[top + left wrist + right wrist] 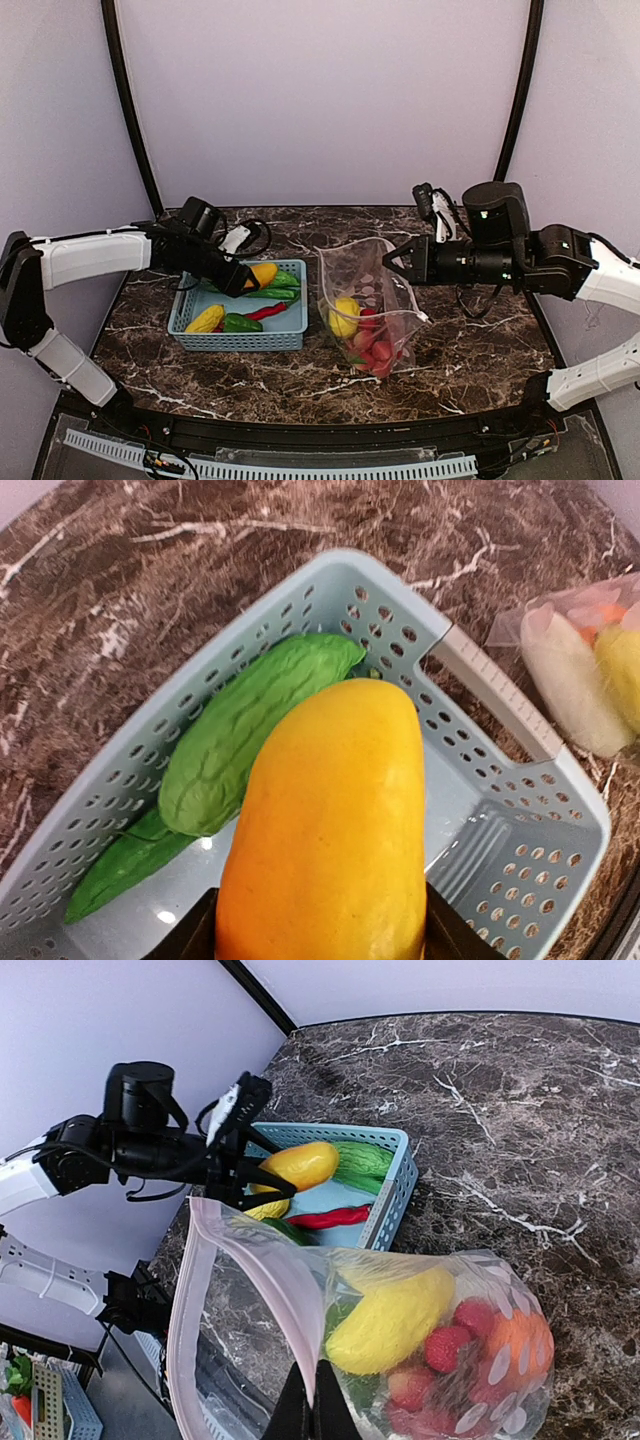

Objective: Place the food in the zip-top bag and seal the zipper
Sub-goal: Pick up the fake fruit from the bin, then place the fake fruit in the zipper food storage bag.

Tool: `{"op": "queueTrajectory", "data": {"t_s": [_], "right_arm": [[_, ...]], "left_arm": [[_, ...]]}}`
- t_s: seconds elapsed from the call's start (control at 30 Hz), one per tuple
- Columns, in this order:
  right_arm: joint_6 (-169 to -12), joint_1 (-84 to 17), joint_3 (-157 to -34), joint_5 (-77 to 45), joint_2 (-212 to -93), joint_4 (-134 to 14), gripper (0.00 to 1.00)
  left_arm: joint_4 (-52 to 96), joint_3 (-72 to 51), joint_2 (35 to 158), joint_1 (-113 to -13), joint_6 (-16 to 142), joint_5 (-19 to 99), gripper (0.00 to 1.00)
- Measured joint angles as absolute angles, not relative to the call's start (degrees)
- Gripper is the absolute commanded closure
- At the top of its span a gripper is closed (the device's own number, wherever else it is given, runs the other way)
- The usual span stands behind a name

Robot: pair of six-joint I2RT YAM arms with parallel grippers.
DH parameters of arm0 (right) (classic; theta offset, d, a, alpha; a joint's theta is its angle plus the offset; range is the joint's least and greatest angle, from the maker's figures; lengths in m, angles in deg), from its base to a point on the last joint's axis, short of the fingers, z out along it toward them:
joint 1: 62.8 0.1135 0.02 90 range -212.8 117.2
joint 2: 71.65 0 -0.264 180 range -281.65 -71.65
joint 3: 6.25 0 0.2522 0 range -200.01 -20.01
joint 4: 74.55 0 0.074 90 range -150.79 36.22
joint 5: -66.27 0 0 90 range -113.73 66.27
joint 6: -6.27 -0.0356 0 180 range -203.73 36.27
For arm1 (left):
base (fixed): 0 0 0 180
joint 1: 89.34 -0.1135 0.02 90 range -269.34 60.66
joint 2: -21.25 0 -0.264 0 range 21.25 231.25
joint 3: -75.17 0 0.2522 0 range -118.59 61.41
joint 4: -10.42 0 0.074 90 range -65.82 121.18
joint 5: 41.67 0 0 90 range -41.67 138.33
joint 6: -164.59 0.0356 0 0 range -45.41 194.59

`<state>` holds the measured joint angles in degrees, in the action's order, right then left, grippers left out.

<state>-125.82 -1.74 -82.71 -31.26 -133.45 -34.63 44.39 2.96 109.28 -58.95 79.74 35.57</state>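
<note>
My left gripper (247, 279) is shut on a yellow-orange mango (330, 820), held just above the light blue basket (240, 341); its dark fingers (192, 938) press the mango's sides. In the basket lie a bumpy green cucumber (250, 730), corn (205, 319), a red chili (330, 1218) and a green piece (241, 323). My right gripper (312, 1400) is shut on the mouth edge of the zip-top bag (365, 295) and lifts it open. The zipper (185, 1290) is a pinkish strip, unsealed. Inside the bag sit a yellow piece (390, 1320) and strawberries (455, 1345).
The basket stands left of the bag on the dark marble table (470, 340). Black frame poles (128, 100) rise at the back corners against pale walls. The left arm (140, 1150) reaches over the basket's far side.
</note>
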Motion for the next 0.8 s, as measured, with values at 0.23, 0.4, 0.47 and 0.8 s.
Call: {"op": "queueTrajectory", "data": {"t_s": [0.23,0.4,0.47,0.8], "right_arm": [[-125.79,-1.74,-82.95,-31.22,-134.08,-34.63,1.0],[-125.77,-1.74,-83.13,-31.2,-134.37,-34.65,1.0],[-125.75,-1.74,-83.3,-31.18,-134.85,-34.74,1.0],[-125.33,-1.98,-84.13,-30.1,-136.79,-35.31,1.0]], "left_arm": [[43.49,2.3,98.51,-58.95,75.15,35.53,0.49],[43.54,2.15,92.91,-58.07,70.78,34.37,0.5],[43.71,1.51,91.05,-56.59,69.44,34.13,0.5],[43.45,-8.71,89.96,-41.75,63.87,34.28,0.5]]}}
